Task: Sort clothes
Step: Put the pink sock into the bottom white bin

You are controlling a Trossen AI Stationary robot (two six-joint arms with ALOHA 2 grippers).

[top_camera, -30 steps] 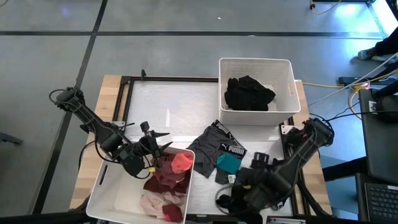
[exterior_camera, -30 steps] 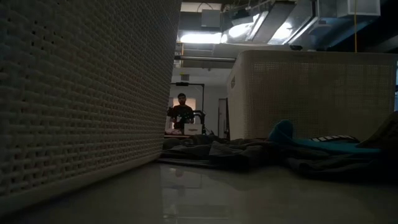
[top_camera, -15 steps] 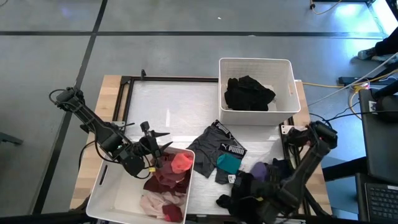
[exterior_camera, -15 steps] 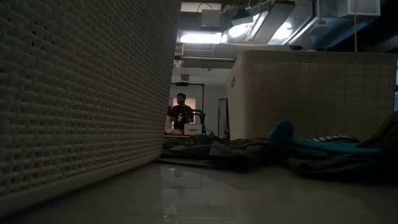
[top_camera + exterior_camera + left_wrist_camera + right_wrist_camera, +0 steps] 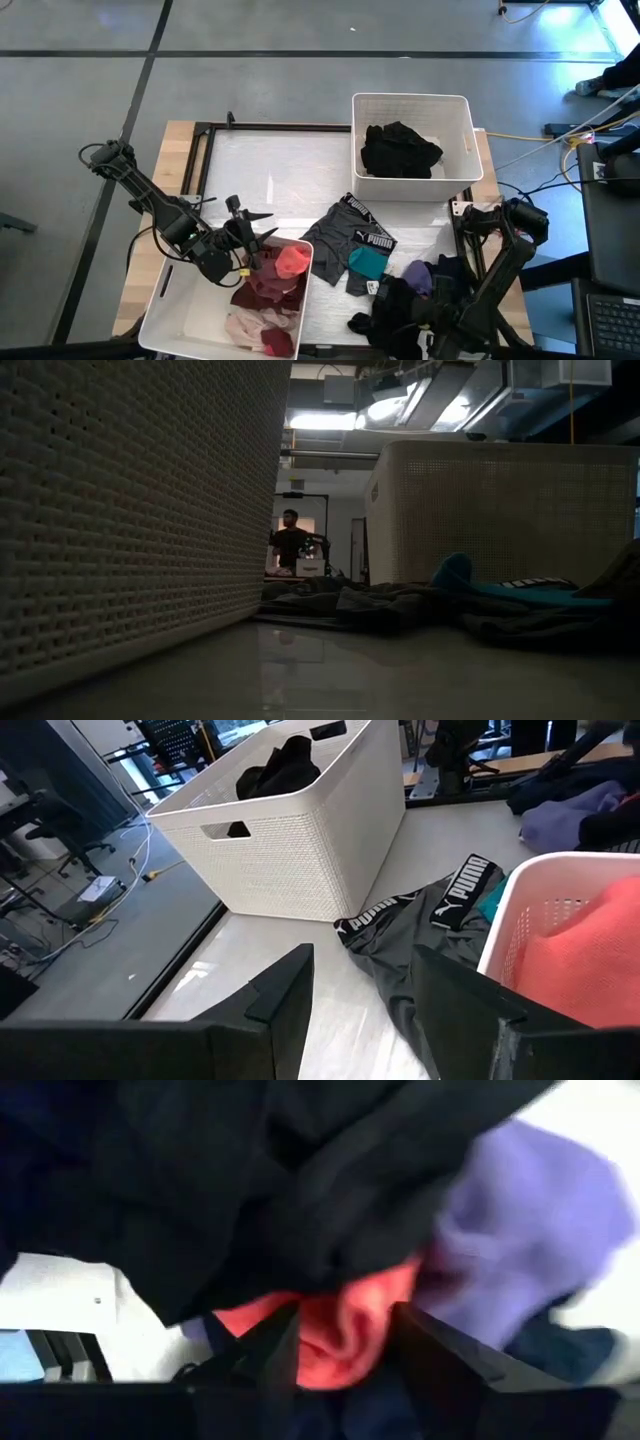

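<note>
The clothes lie in a loose pile on the table: grey Puma shorts (image 5: 350, 235), a teal piece (image 5: 367, 262), a purple piece (image 5: 418, 278) and black garments (image 5: 392, 305). My right gripper (image 5: 345, 1330) is down in this pile, and its fingers (image 5: 250, 1355) stand apart on either side of a red fold (image 5: 335, 1325), under black and purple cloth. My left gripper (image 5: 255, 235) hangs open at the near-left bin's rim, holding nothing; the left wrist view shows the gap of the left gripper (image 5: 360, 960) bare. That bin holds a coral garment (image 5: 292, 260) with maroon and pink ones.
The far white bin (image 5: 410, 98) holds black clothes (image 5: 400, 150). The near-left white bin (image 5: 170, 300) sits at the table's front corner. In the low view both bin walls (image 5: 130, 510) flank the clothes. A person (image 5: 290, 540) stands far behind the table.
My right arm has swung toward the table's near edge over the pile and its fingers have narrowed. The left arm has not moved.
</note>
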